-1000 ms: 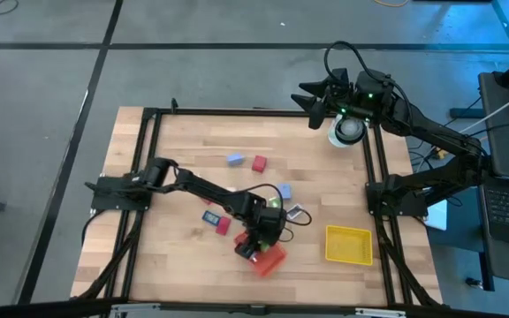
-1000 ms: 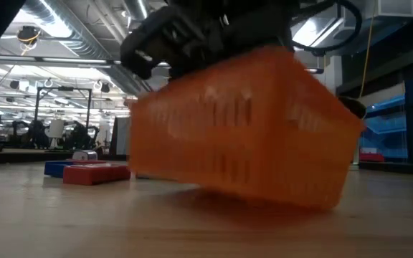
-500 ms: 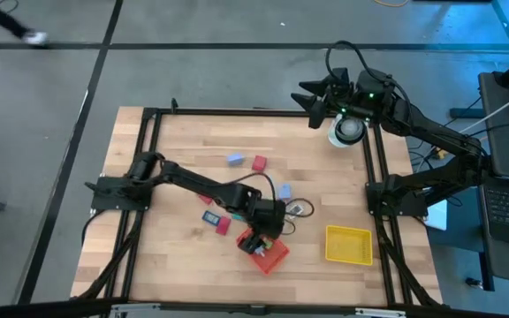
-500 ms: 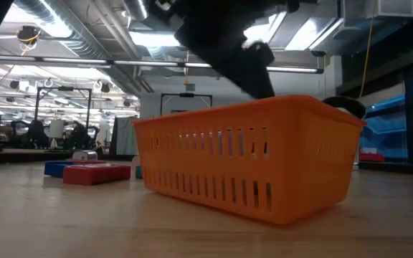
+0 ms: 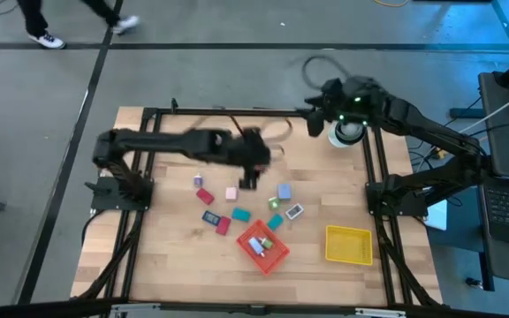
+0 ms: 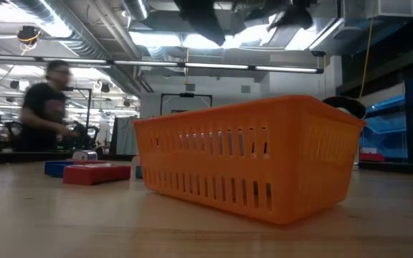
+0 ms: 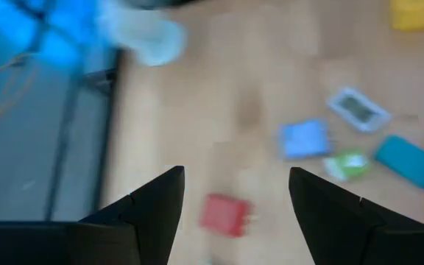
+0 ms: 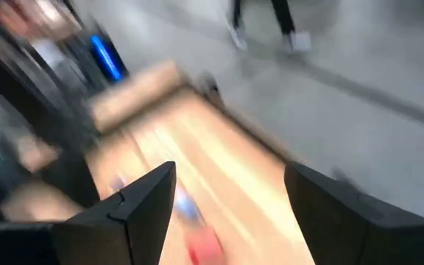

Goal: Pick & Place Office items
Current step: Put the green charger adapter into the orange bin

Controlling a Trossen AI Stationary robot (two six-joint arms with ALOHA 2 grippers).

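The office items lie scattered on the wooden table: a red block (image 5: pixel 204 196), a pink one (image 5: pixel 231 193), a blue one (image 5: pixel 284 191), a teal one (image 5: pixel 241 214) and a green one (image 5: pixel 274 203). A few more sit inside the orange tray (image 5: pixel 277 256), which rests flat on its base (image 6: pixel 249 208). My left gripper (image 5: pixel 248 179) hangs open above the table's middle. In its wrist view a red block (image 7: pixel 225 215) shows between its fingers, far below. My right gripper (image 5: pixel 310 110) stands open, high over the far edge.
A yellow tray (image 5: pixel 349 245) lies near the right front corner. A white round object (image 5: pixel 346 131) sits by the far right frame rail. A black frame (image 5: pixel 148 115) borders the table. A person (image 6: pixel 45 107) moves through the room beyond it.
My left gripper has let go of the orange tray, risen and swung away toward the far edge, tipping up from pointing steeply down. The tray, tilted and partly lifted a second ago, now sits flat on the table. My right gripper has tipped slightly downward.
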